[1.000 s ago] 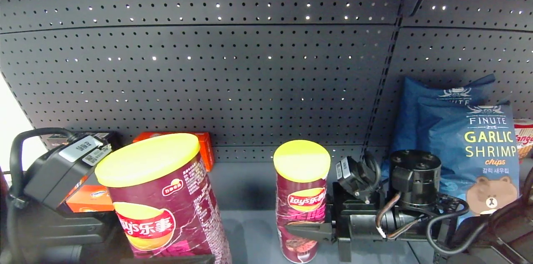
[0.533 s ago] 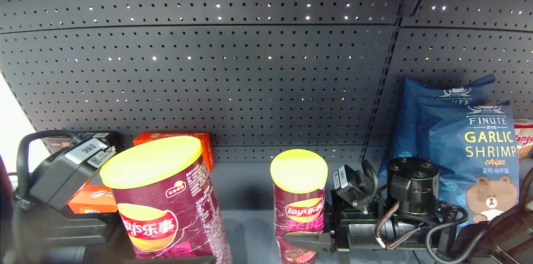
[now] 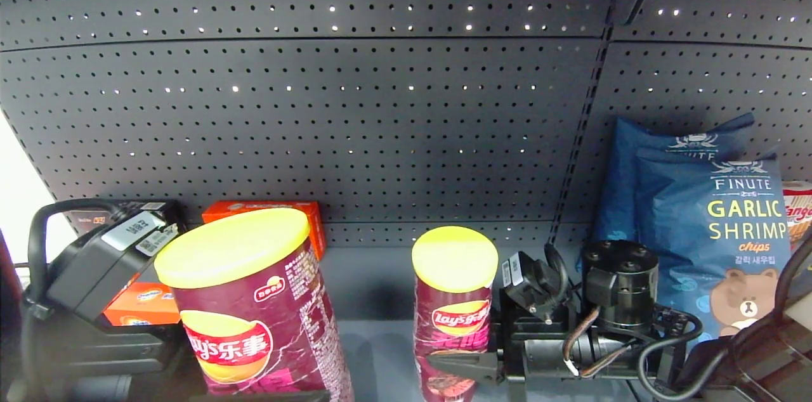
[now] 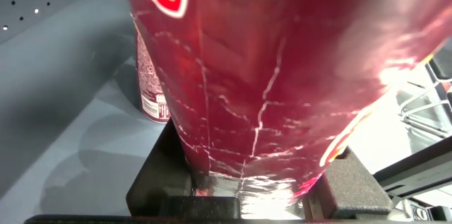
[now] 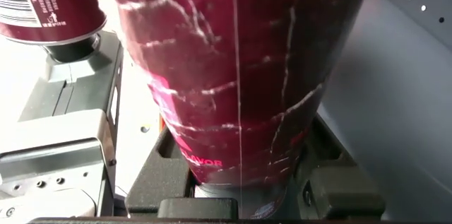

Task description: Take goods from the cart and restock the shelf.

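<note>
Clamped on upright chip can (image 3: 453, 288) w/ R gripper (image 5: 247, 189), axis vert., shelf deck (image 3: 374, 288) directly below; same w/ L gripper (image 4: 258, 189) on 2nd can (image 3: 254, 313), nearer front.

left can (image 3: 254, 326), right can (image 3: 453, 300): maroon, white marble veining, yellow lids | boxes (image 3: 273, 212): orange | bags (image 3: 717, 224): blue | shelf back panel (image 3: 380, 123): dark grey, perforated
</note>
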Available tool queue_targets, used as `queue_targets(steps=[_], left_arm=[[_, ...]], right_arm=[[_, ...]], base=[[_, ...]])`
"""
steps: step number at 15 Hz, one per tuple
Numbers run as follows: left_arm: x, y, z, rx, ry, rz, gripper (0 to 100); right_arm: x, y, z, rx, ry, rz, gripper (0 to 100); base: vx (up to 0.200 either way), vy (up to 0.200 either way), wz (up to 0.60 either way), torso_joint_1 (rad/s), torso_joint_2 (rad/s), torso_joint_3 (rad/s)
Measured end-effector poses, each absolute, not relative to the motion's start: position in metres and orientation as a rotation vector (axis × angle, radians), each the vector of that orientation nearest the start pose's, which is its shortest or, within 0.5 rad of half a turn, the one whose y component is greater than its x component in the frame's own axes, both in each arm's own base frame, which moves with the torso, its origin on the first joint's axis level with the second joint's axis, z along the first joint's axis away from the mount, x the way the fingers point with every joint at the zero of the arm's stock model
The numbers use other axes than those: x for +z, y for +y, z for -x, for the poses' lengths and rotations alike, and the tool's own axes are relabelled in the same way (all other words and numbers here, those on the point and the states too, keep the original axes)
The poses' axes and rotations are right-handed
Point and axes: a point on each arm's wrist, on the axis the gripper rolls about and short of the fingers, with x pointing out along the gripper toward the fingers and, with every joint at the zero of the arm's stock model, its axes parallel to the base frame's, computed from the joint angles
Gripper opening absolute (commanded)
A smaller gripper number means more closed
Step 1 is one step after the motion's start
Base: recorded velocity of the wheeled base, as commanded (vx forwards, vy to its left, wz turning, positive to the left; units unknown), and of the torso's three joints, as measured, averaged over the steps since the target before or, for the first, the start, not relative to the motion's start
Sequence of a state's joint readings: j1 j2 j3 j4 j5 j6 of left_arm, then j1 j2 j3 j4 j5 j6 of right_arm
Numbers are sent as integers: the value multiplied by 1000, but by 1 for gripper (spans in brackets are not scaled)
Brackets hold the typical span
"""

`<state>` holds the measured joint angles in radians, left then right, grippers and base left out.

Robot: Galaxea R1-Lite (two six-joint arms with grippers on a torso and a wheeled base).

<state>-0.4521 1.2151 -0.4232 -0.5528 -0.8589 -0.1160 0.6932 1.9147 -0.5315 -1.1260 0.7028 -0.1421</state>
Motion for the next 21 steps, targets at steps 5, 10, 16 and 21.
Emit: queue_targets(steps=[5, 10, 16, 21], left_arm=[[187, -87, -140, -1290, 328, 150, 0], [187, -87, -140, -1291, 327, 150, 0], [185, -86, -138, -1289, 333, 150, 0], [177, -84, -135, -1275, 363, 157, 0]], right_arm=[[98, 203, -223, 1400, 197, 118, 100], [98, 196, -224, 1379, 194, 117, 100], [105, 161, -210, 1313, 189, 109, 100], [125, 134, -171, 1308, 148, 84, 100]], base=[[0, 0, 0, 0, 0, 0], [0, 0, 0, 0, 0, 0], [0, 0, 0, 0, 0, 0], [0, 0, 0, 0, 0, 0]])
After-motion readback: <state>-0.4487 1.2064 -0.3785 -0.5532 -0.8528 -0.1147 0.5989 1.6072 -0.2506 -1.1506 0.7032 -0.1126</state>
